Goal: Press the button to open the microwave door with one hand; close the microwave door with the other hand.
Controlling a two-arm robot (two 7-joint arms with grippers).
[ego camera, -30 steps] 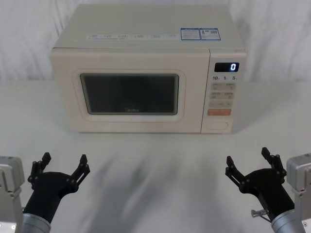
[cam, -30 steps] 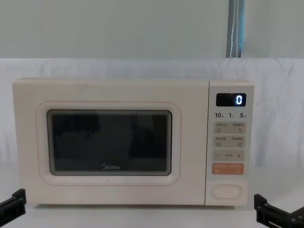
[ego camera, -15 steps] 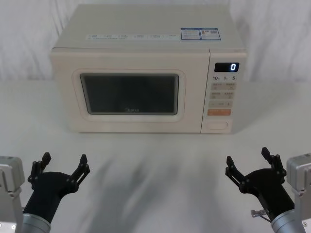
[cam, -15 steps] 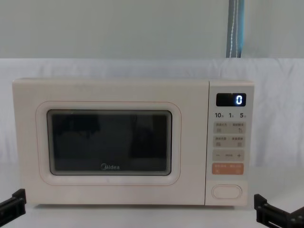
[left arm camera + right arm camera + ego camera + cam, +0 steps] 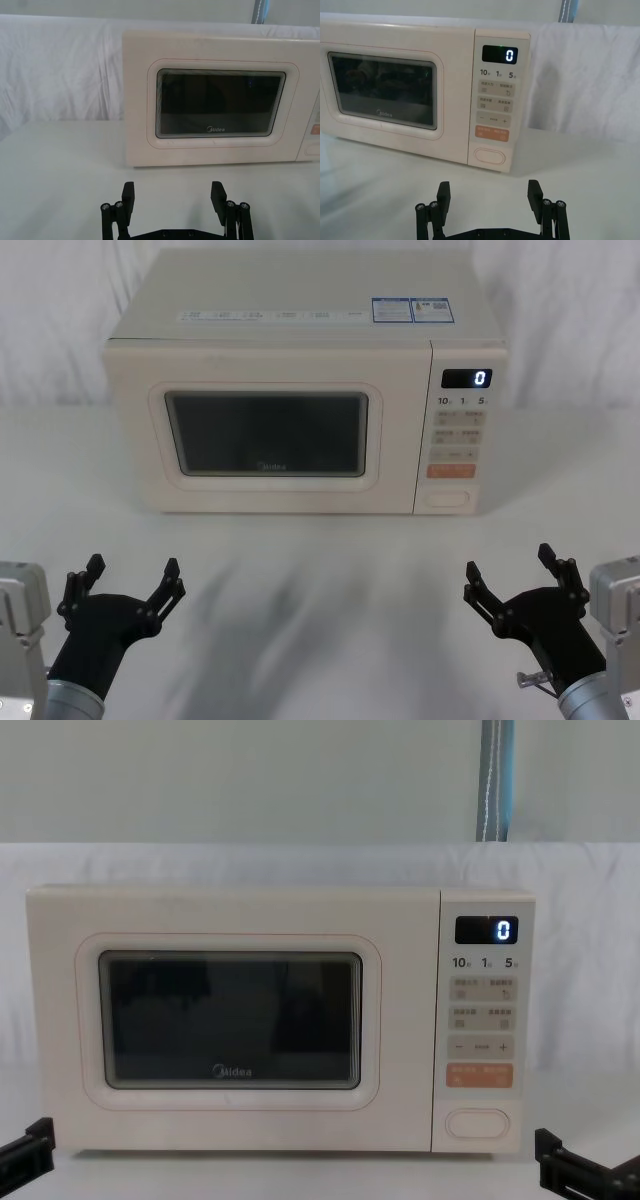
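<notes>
- The microwave [image 5: 305, 385] sits on the white counter [image 5: 320, 570], its front facing the robot; a white cloth [image 5: 585, 75] hangs behind it.
- The microwave door [image 5: 265, 430] takes up the left and middle of the microwave's front. It is shut, flush with the control panel [image 5: 463, 440] beside it. Its dark window carries a small "Midea" logo along the lower edge.
- The button [image 5: 449, 499] is the wide oval at the bottom of the control panel, at the microwave's lower right corner, directly beneath an orange key [image 5: 451, 471]. Nothing touches it.
- Above the orange key are rows of small cream keys, and at the top of the panel a dark display [image 5: 466, 378] shows a "0".
- The left tool [image 5: 128, 585] hovers over the counter well in front of the microwave, ahead of its left end. Its fingers are spread wide with nothing between them. In the left wrist view the tool [image 5: 173, 196] points at the door.
- The right tool [image 5: 515, 578] hovers well in front of the microwave, ahead of its right end, roughly in line with the control panel. It is likewise spread wide and holds nothing. In the right wrist view the tool [image 5: 489, 195] faces the button [image 5: 490, 156], well apart from it.
</notes>
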